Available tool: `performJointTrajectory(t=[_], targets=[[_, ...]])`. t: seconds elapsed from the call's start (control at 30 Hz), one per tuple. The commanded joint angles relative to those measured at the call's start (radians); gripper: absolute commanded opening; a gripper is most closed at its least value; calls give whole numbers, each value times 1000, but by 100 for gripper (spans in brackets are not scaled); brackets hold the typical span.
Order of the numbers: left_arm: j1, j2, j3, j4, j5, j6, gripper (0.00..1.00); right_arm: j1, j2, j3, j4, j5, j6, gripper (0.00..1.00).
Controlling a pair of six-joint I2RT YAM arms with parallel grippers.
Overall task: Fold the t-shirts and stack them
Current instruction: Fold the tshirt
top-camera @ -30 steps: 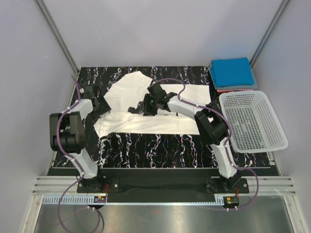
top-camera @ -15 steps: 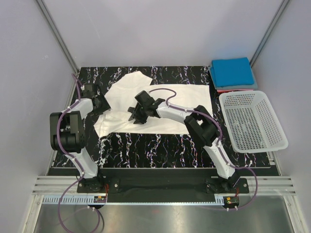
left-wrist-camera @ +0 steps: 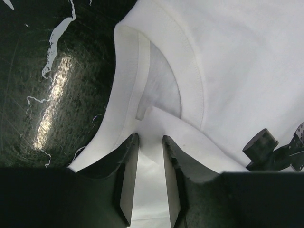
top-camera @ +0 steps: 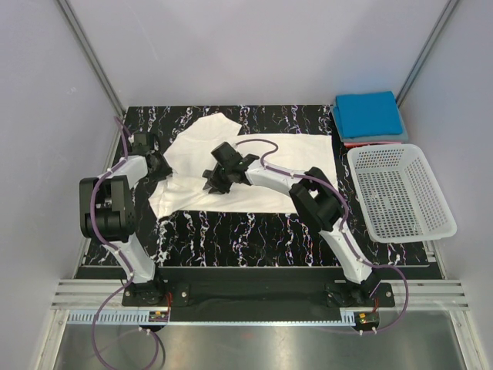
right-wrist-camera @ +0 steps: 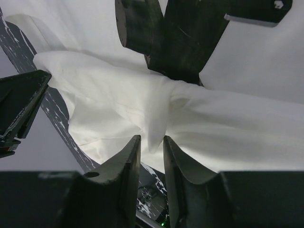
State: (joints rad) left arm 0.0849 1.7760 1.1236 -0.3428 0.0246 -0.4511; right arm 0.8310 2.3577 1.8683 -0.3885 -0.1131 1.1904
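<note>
The left tool [left-wrist-camera: 150,140] and right tool [right-wrist-camera: 151,139] each pinch soft white t-shirt [top-camera: 308,150] folds on glossy marbled table [top-camera: 231,231].

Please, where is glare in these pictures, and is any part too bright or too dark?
Left wrist view: a bright glare streak lies on the glossy black table; the near fingers are dark, with little detail. Right wrist view: the white shirt is very bright, folds visible. Top view: even light, weak shadows.

The left gripper [left-wrist-camera: 150,142] sits low on the white t-shirt [left-wrist-camera: 237,71], its fingers close together with a strip of cloth between them. The ribbed collar [left-wrist-camera: 126,71] curves just ahead. The black marbled table [left-wrist-camera: 47,95] lies to its left.
</note>
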Motion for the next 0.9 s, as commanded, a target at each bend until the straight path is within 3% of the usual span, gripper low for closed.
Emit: performJointTrajectory(t=[0.0, 0.13, 0.17, 0.23, 0.43, 0.87], targets=[[6, 14, 53, 41, 21, 11, 28, 3, 26, 54, 19, 29, 20, 32], [6, 40, 74, 28, 32, 11, 8, 3, 31, 46, 39, 30, 23, 15], [6, 40, 74, 27, 34, 8, 4, 5, 28, 46, 51, 30, 21, 7], [6, 34, 73, 28, 43, 3, 0, 2, 23, 35, 68, 29, 12, 0], [6, 11, 120, -21, 17, -32, 0, -12, -46, -47, 183, 50, 4, 0], [-48, 20, 194, 87, 80, -17, 0, -66, -136, -307, 601, 10, 64, 0]])
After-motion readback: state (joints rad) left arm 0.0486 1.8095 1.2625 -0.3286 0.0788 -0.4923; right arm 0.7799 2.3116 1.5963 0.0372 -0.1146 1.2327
